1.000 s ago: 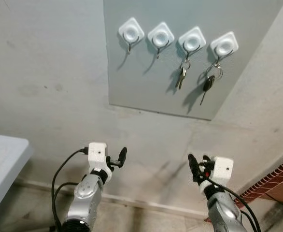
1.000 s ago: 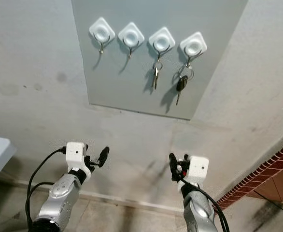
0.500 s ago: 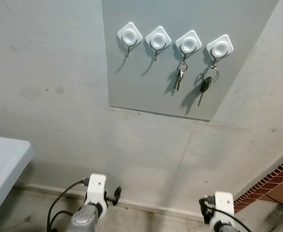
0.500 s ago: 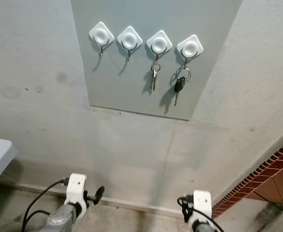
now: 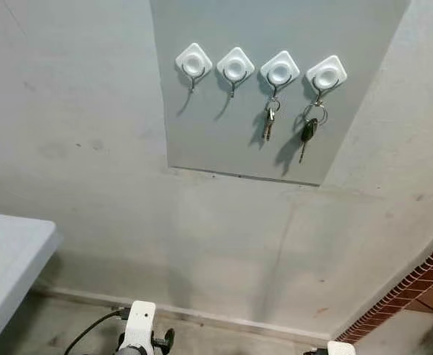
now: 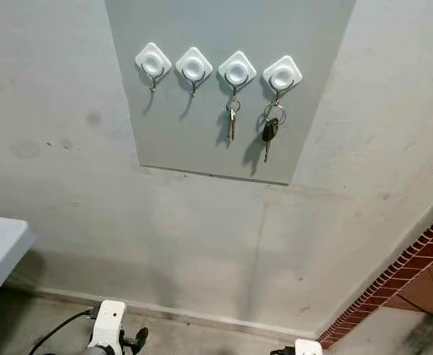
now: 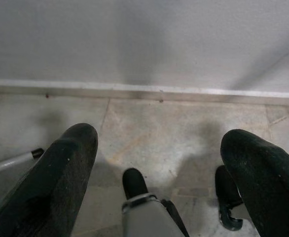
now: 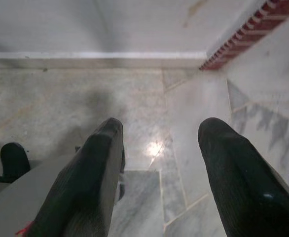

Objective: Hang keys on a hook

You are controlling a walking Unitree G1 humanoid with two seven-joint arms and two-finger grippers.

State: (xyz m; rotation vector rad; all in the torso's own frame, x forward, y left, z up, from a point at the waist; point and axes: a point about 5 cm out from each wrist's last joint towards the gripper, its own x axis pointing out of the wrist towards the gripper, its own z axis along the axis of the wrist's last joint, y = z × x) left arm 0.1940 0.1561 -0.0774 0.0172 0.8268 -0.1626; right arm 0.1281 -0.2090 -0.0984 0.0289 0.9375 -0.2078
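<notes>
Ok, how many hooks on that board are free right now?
2: the leftmost hook and the second hook are bare. The third hook holds a silver key, the rightmost hook a black-headed key.

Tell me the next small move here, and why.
Probably none toward the hooks: two key sets already hang, the silver keys and the black car key, and both open grippers, left and right, point at the floor, holding nothing. Step back and end.
</notes>
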